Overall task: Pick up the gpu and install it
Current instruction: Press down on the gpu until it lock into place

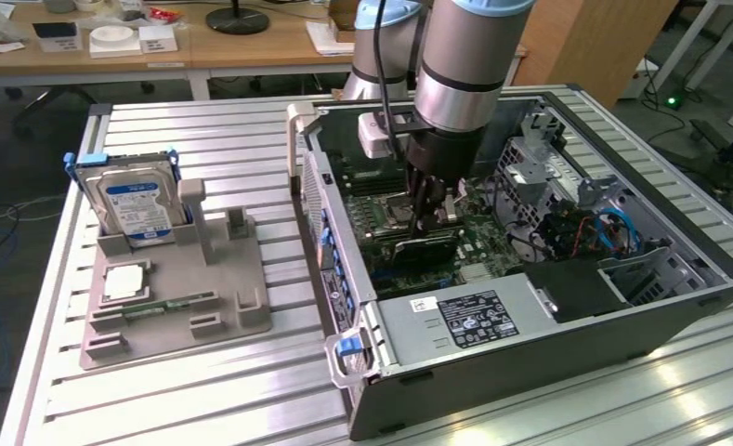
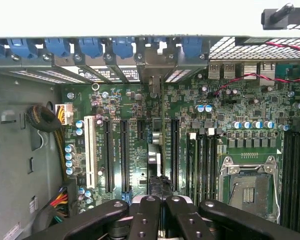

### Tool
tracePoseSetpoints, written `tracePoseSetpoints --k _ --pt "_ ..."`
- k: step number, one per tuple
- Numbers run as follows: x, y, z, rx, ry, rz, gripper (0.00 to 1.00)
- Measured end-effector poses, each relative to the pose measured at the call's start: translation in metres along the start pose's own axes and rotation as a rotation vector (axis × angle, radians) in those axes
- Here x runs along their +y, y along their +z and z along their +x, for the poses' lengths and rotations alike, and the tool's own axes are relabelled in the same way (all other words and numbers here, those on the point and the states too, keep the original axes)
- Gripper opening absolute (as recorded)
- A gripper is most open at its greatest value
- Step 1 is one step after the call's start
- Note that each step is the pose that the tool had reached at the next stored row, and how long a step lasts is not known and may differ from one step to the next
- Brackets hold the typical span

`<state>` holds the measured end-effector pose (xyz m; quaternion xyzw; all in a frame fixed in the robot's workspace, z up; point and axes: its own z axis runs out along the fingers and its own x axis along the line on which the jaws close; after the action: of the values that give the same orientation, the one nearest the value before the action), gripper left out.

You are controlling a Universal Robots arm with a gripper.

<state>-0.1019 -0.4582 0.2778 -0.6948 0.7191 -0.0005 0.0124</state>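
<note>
Gripper: the gripper [image 1: 425,218] hangs from the arm [image 1: 459,65] down inside the open computer case [image 1: 663,321], its black fingers [image 2: 149,215] drawn together on the upper edge of the gpu [image 1: 418,247].
Gpu: the dark card stands on edge over the motherboard [image 1: 385,218], just under the fingertips, near the middle of the case in the exterior view; in the wrist view it [image 2: 155,150] shows edge-on as a thin strip running from the fingers toward the rear slot brackets, between two long black expansion slots [image 2: 124,155]. Whether it is fully seated I cannot tell.
Motherboard: green, with an open silver CPU socket [image 2: 249,186] beside the memory slots [image 2: 202,155], a white slot [image 2: 90,152], and blue clips [image 2: 90,47] along the rear edge.
Case: lies on its side on the slatted metal table [image 1: 205,390]; the power supply with its label [image 1: 472,321] sits at the near end, and drive cage with blue cables [image 1: 614,232] to the exterior view's right.
Parts tray: a grey holder [image 1: 174,288] sits on the table to the exterior view's left of the case, apart from it.
Hard drive: a silver drive with a blue label [image 1: 133,206] stands upright at the tray's far end.
Memory stick: a slim green stick [image 1: 155,307] lies flat near the tray's near end.
Background: wooden desks [image 1: 217,46] with small items stand beyond the table.
</note>
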Motion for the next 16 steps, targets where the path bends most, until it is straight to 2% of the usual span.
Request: tracePoseSetpoints --k 6,11,16 --pt "0.0012 0.0000 0.000 -0.0002 0.000 0.0000 0.10" --pt "0.0101 -0.0002 0.000 -0.0002 0.000 -0.0013 0.10" --pt "0.0108 -0.0041 0.000 -0.0001 -0.001 -0.0034 0.10"
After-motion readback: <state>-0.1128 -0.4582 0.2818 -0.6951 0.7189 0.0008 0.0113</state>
